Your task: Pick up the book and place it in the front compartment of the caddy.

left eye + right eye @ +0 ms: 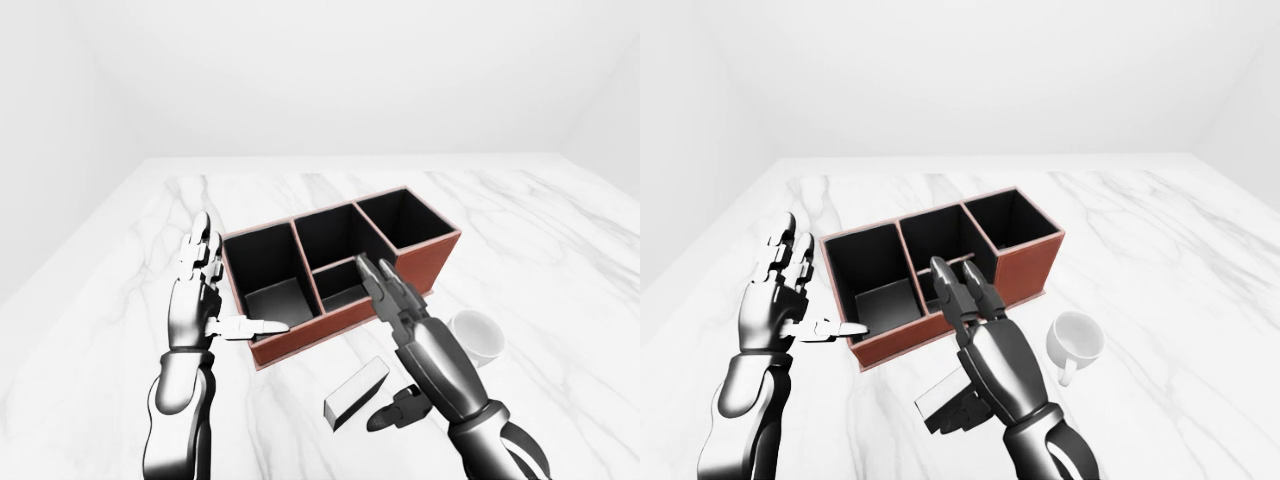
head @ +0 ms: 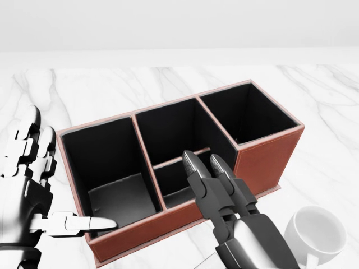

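The book [image 1: 357,392], a small white block, lies flat on the marble table just below the caddy in the left-eye view. The caddy [image 1: 428,262] is red-brown with black compartments, all empty. My right hand [image 1: 388,345] is open above and to the right of the book, with straight fingers [image 2: 197,168] reaching over the caddy's near wall and the thumb [image 1: 398,410] beside the book. It does not hold the book. My left hand [image 1: 222,292] is open at the caddy's left end, fingers up, thumb [image 2: 73,224] touching the caddy's corner.
A white mug [image 1: 478,335] stands on the table right of my right hand, close below the caddy's right end. The white marble table [image 1: 540,230] stretches wide on all sides, with plain walls beyond it.
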Robot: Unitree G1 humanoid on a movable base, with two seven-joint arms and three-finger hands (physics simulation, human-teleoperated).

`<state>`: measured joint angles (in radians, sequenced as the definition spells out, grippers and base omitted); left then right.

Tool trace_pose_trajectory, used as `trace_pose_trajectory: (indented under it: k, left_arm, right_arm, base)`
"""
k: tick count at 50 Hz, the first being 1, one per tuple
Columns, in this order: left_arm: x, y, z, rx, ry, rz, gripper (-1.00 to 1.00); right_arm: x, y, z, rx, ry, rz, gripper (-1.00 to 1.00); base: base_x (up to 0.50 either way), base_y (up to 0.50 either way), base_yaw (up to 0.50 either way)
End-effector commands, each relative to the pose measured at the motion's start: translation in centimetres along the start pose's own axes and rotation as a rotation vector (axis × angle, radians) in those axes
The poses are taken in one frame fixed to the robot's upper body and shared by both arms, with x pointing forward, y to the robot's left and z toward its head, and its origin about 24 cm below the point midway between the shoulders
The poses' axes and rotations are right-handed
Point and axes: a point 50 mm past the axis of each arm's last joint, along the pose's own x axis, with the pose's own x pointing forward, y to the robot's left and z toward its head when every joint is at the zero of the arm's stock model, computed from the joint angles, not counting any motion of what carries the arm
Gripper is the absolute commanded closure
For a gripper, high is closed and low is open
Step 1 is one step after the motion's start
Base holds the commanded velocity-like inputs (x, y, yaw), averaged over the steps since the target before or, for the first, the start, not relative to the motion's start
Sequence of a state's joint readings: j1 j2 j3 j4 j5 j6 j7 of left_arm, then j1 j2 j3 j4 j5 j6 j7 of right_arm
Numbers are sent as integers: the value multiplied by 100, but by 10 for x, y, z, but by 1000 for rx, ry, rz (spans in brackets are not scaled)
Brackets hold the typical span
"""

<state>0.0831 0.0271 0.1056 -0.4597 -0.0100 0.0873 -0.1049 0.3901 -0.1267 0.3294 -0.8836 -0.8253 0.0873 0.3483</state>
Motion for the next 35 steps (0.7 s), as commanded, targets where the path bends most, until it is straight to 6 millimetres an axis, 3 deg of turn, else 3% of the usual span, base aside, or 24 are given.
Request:
trace_pose_trajectory:
  k: [1,35]
  left_arm:
    - [0,0,0,0,1,0,-100]
    - [-1,-1,1,1,-5,-5,-100]
  right_arm:
    - [1,6,-6,-15,30,11,-100]
    - [6,29,-24,-48,106,44,-100]
  base:
    - [0,0,0]
    - [0,0,0]
